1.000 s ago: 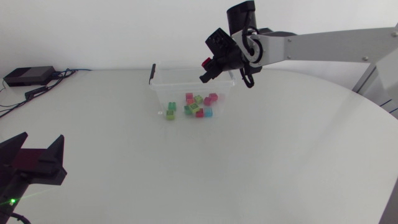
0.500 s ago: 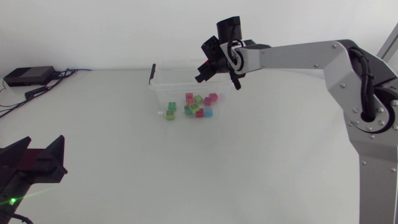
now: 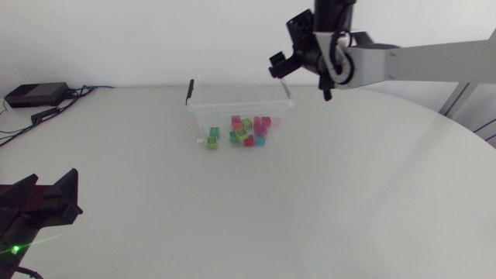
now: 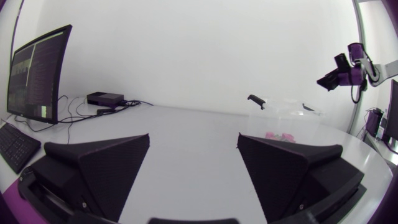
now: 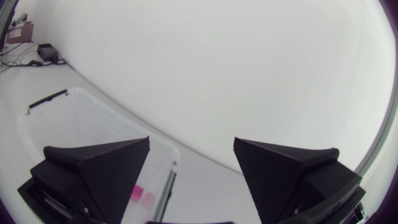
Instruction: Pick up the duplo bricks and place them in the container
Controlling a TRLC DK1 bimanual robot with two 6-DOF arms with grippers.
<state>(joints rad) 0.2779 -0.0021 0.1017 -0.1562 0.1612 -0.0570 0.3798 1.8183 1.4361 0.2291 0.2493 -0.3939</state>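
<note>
Nearest the camera, the left end effector [image 3: 40, 203] hangs low over the bench [image 3: 325, 209] with its fingers apart and nothing between them; further on, the duplo bricks [image 3: 248, 132] lie in the clear container [image 3: 203, 108], pink, red, green and blue ones clustered, with a green pair [image 3: 213, 137] just beside them; the right end effector [image 3: 280, 65] hovers above the container's far right corner, fingers spread and empty; a black box [image 3: 35, 94] with cables sits at the far left.
</note>
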